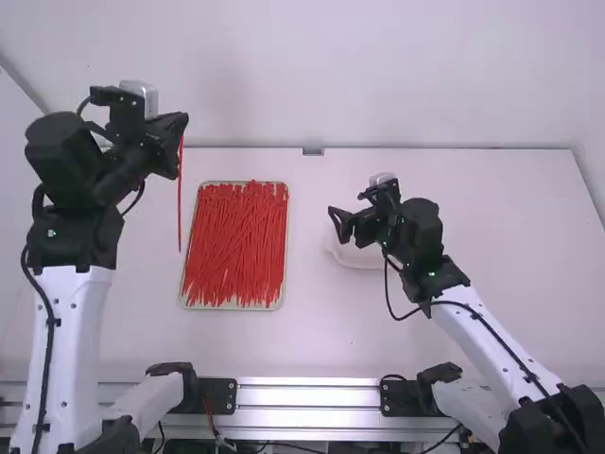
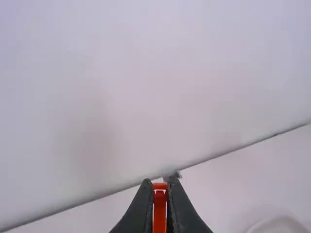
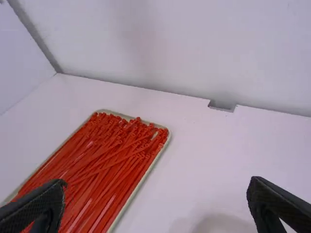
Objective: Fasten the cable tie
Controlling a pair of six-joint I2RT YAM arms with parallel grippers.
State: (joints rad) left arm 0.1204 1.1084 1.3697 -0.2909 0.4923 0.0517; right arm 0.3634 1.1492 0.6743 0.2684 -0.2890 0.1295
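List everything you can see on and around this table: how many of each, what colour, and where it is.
loose cable ties: a pile, too many to count, red, lying in the tray
tray: one, beige, on the table left of the middle
cable tie: one, red, hanging down from the left gripper, left of the tray
dish: one, pale, hard to make out, on the table beneath the right gripper
bracket: one, grey, at the table's far edge
table: one, white
left gripper: one, black, raised, shut on the cable tie
right gripper: one, black, open, right of the tray
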